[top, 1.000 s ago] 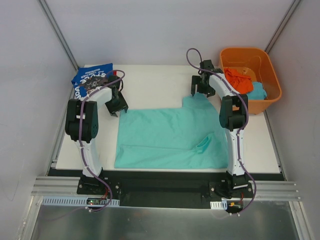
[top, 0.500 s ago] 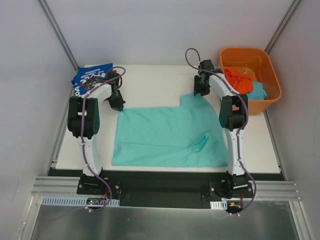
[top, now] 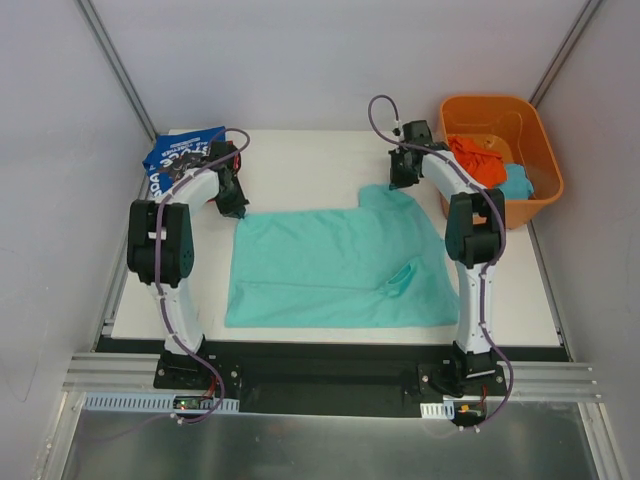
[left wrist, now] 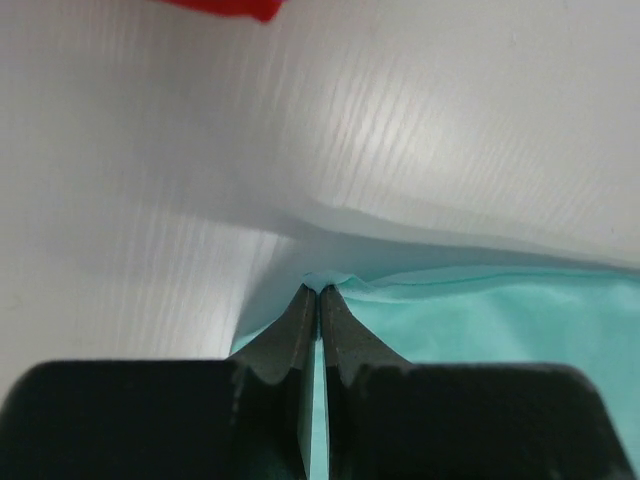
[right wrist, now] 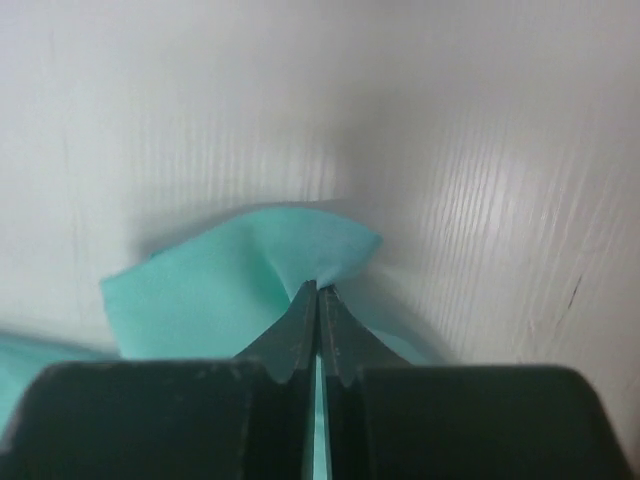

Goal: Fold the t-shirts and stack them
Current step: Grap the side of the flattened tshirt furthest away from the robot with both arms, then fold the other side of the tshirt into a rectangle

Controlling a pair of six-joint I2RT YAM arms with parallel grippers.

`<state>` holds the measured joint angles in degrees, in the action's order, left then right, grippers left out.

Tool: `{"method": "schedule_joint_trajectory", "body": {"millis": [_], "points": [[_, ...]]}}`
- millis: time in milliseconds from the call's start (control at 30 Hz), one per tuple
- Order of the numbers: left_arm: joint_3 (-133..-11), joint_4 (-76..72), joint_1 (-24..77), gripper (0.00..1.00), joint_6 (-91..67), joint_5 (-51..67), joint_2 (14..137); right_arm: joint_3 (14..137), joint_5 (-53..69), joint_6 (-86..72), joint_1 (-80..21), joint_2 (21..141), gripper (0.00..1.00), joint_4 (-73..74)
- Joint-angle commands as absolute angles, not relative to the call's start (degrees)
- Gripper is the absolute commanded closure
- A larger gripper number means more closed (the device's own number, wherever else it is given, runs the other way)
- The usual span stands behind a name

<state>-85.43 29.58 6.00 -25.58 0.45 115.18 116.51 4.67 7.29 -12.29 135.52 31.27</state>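
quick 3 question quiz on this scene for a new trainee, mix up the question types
1. True or false: the left gripper and the right gripper are both shut on the mint-teal t-shirt.
2. The red t-shirt lies in: A the orange tub; B the left gripper; C the right gripper.
3. Which t-shirt lies at the table's far left corner?

Key: 1 true; 2 A; 3 the royal-blue t-shirt.
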Motion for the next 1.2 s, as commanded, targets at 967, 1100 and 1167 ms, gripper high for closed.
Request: {"method": "schedule_joint_trajectory", "body": {"millis": [967, 1100, 1167], "points": [[-34.19, 20.13, 11.87, 1.0, -32.52, -2.02, 57.93, 53.36, -2.46, 6.33, -19.07, 60.65, 0.99, 37.44], [-31.73, 20.13, 11.87, 1.0, -33.4, -3.33, 55.99, 49.93, -1.59, 4.92, -18.98, 57.49, 0.99, 37.62], [-30.5, 20.04, 11.78, 1.0, -33.92, -4.48, 55.11, 47.99, -1.23, 3.35, -18.98, 57.31, 0.99, 37.53]]}}
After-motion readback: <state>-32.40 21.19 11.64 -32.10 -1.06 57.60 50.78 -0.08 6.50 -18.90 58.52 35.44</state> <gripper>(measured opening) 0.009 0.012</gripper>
